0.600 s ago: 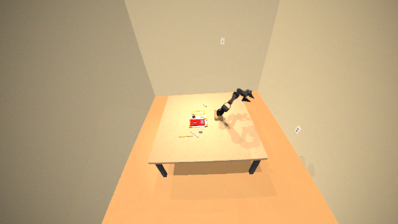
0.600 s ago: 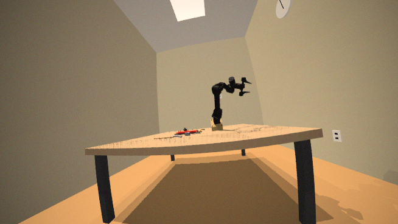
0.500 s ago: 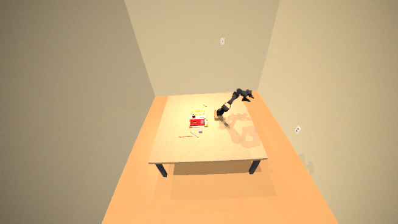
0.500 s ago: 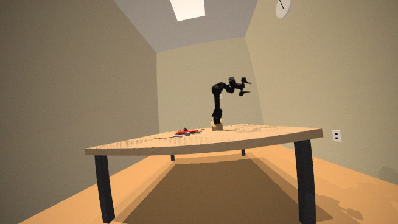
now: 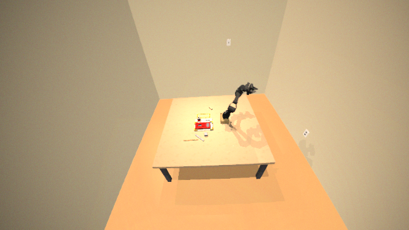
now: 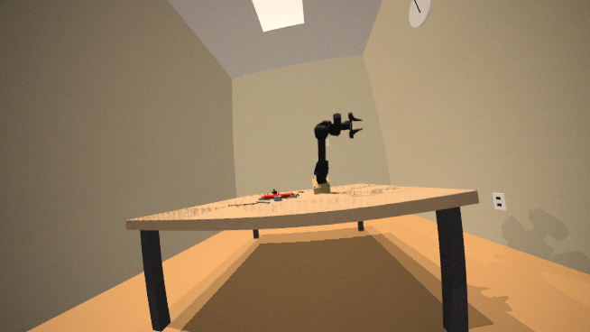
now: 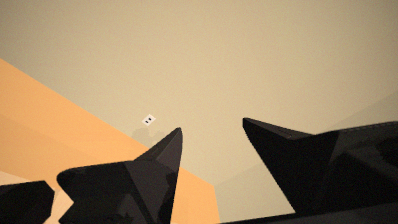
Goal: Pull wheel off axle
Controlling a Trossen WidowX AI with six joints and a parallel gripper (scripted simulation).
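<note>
Hanging high over the worktop's [image 5: 175,156] far right corner, the tool [image 6: 355,125] is partly open with nothing in it. Wheel [image 5: 199,119] sits mid-worktop on the red fixture [image 5: 204,125], probably light and rigid, so grab across its rim.

Black jointed arm [image 6: 321,149], pointed pincer [image 6: 355,125], tan base [image 6: 321,187]

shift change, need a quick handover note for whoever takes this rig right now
Gripper: open, holding nothing, raised high above the table and aimed out toward the wall, away from the work.
Job's things: the red fixture sits mid-table beside the arm's base, with the yellow-outlined area just behind it. The wheel and axle are too small to make out.
Done: nothing visible yet.
Left: reach the wheel, pull it off, set it in the marked area, release.
</note>
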